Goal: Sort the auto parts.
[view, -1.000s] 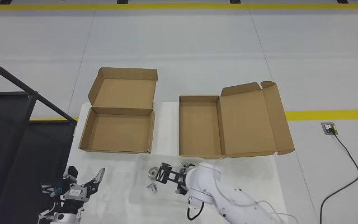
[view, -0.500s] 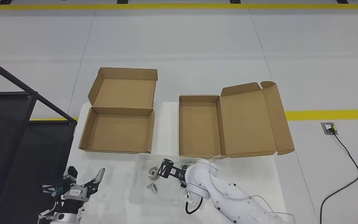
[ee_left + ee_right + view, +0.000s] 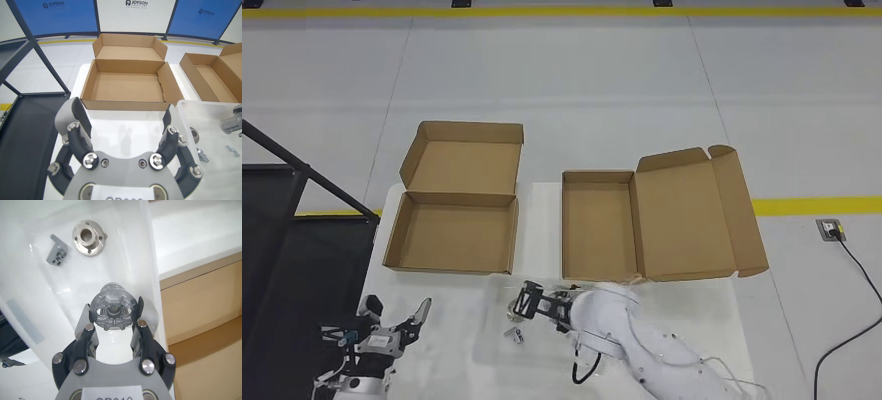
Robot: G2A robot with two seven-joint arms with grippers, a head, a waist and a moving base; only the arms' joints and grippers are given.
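1. Ribbed metal hub (image 3: 113,311): clamped between the right pincer's (image 3: 115,311) fingers, within the clear tray (image 3: 149,256), close to its wall.
2. Same tray: round flange (image 3: 88,242) and small grey bracket (image 3: 56,252) side by side, apart from the hub.
3. Beyond that wall: right cardboard box (image 3: 597,225) and left cardboard box (image 3: 452,235), both with lids open.
4. Left pincer (image 3: 122,110): spread wide, gripping nothing, over bare table (image 3: 113,128) between black rack (image 3: 28,132) and tray.
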